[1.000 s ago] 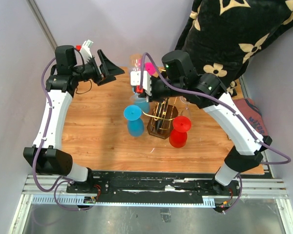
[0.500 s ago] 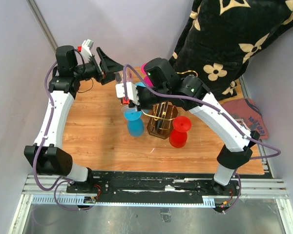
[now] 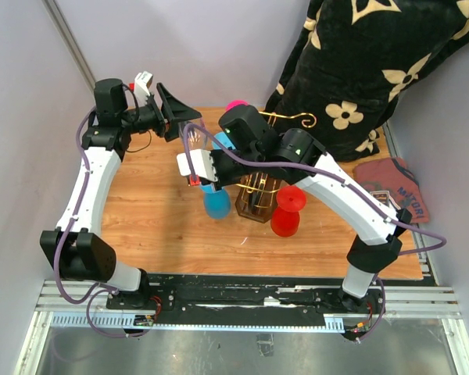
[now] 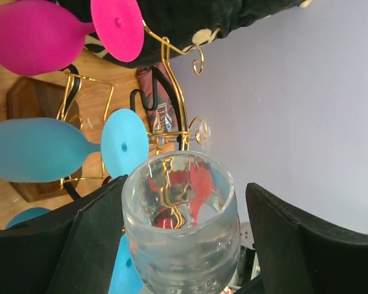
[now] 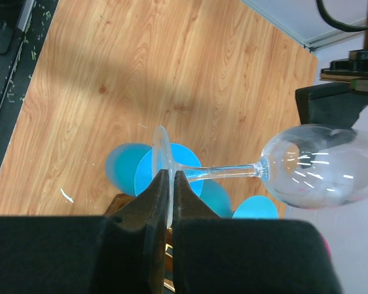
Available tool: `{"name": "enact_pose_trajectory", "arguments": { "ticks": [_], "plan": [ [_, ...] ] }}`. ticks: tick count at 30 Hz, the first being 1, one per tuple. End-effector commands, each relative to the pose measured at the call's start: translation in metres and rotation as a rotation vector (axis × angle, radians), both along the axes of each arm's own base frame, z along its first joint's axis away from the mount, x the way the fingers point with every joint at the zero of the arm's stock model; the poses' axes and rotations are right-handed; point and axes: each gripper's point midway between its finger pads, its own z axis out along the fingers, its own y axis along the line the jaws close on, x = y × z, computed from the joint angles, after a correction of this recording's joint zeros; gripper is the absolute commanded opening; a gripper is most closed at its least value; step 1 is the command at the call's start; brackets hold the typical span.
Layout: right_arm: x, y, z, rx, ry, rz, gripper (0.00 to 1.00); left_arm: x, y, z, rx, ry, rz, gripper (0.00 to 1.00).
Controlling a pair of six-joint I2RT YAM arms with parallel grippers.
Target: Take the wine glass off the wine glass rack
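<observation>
R hand, pinching wine glass foot, has swung it off rack. L hand now narrowing round bowl, grip unclear: handover.

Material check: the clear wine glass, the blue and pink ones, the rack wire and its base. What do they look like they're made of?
Clear wine glass: glass or clear plastic; transparent, with sharp glints.
Blue glass and pink glass: opaque and matte; likely plastic, or a frosted coating.
Rack wire: thin metal with a shiny gold finish.
Rack base: dark brown, probably wood; grain unclear.
</observation>
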Motion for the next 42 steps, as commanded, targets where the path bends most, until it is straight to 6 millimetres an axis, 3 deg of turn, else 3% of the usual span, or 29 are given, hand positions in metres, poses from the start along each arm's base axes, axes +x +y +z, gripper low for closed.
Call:
{"name": "enact_pose_trajectory", "arguments": {
  "ticks": [1, 5, 10, 16, 24, 33, 39, 40, 42],
  "plan": [
    [0.002, -0.005, 0.008, -0.004, -0.105, 0.019, 0.01, -0.014, -0.004, 0.013, -0.035, -0.031, -0.044, 0.78],
    [0.007, -0.008, 0.006, -0.02, -0.129, -0.003, 0.01, -0.017, -0.005, 0.012, -0.048, -0.021, -0.051, 0.64],
    [0.011, -0.007, 0.005, -0.03, -0.141, -0.014, 0.0, -0.02, -0.006, 0.011, -0.056, -0.015, -0.056, 0.62],
    [0.014, -0.009, 0.007, -0.03, -0.157, -0.025, 0.01, -0.024, -0.006, 0.012, -0.058, -0.022, -0.056, 0.76],
    [0.016, -0.008, 0.011, -0.022, -0.167, -0.031, 0.01, -0.026, -0.005, 0.012, -0.054, -0.025, -0.049, 0.81],
    [0.017, -0.002, 0.013, -0.014, -0.163, -0.023, 0.01, -0.03, -0.005, 0.006, -0.055, -0.014, -0.05, 0.73],
    [0.019, -0.001, 0.014, -0.009, -0.166, -0.049, 0.01, -0.031, -0.006, 0.011, -0.075, -0.021, -0.059, 0.58],
    [0.019, -0.001, 0.015, -0.008, -0.17, -0.056, 0.02, -0.031, -0.006, 0.014, -0.081, -0.024, -0.06, 0.56],
    [0.019, -0.003, 0.017, -0.001, -0.18, -0.074, 0.21, -0.029, -0.007, 0.02, -0.095, -0.029, -0.06, 0.52]
  ]
}}
